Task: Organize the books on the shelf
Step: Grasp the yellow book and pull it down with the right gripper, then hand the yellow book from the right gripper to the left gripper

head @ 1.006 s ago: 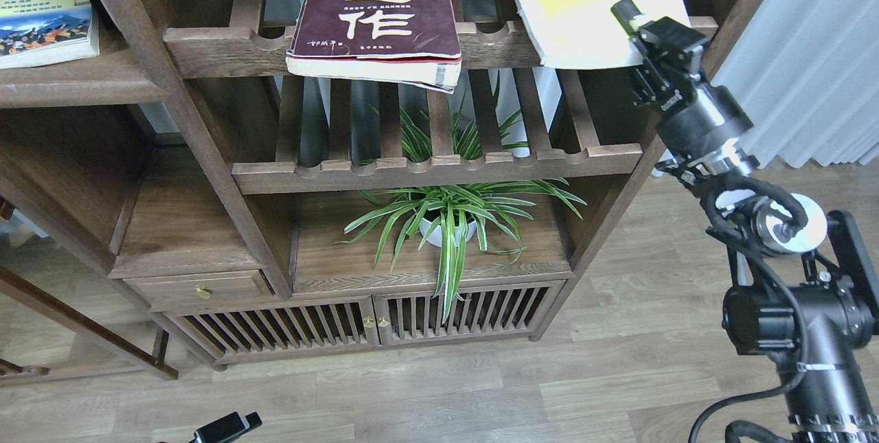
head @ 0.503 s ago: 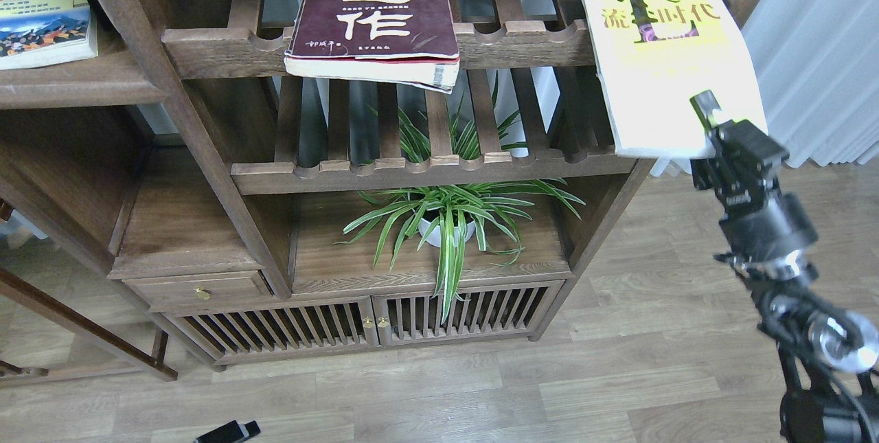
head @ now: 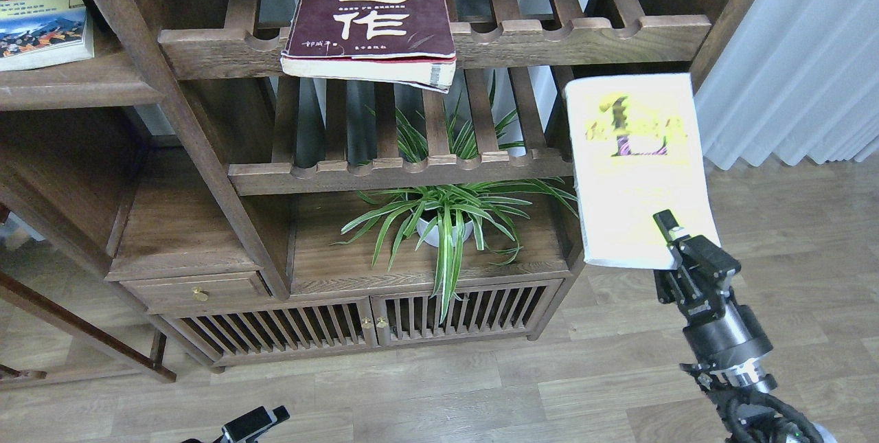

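Books are the concern in the head view: the yellow-green white-edged paperback [head: 635, 168] hangs in the air beside the cabinet, pinched at its lower corner by the right gripper [head: 671, 245]. The thick maroon paperback [head: 371, 17] lies on a slatted rack [head: 584, 34], overhanging its rail; the small colourful "300" paperback [head: 42, 14] rests on the solid dark-brown shelf board [head: 75, 89]. The left gripper [head: 250, 424] peeks in below, its fingers indistinct. With so small a corner grip, the book could pivot or slip free when swung.
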`<state>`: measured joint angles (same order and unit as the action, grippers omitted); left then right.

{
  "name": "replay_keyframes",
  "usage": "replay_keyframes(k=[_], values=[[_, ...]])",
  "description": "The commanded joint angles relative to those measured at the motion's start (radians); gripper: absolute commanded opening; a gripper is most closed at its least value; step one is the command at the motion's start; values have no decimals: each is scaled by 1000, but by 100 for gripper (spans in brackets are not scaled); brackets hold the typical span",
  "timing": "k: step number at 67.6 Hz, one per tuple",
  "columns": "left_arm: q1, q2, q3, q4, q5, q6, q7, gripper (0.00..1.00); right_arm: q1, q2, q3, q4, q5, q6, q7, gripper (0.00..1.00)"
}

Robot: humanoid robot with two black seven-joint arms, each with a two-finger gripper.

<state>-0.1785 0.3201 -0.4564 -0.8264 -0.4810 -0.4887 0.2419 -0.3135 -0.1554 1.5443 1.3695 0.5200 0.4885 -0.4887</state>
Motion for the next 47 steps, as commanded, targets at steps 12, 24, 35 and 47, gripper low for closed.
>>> replay_keyframes(k=[12,24,35,47], values=[[-1,-42,-74,-174,-7,0,-29,100,53,34,-118,-15,-8,0,0,3],[7,-41,-84,-295,-7,0,-119,100,70,71,-184,-46,-9,0,0,3],[16,-29,-102,-414,-7,0,-170,100,90,79,-246,-69,-11,0,0,3],[17,-36,-108,-480,-7,0,-168,99,102,88,-276,-90,-38,0,0,3]])
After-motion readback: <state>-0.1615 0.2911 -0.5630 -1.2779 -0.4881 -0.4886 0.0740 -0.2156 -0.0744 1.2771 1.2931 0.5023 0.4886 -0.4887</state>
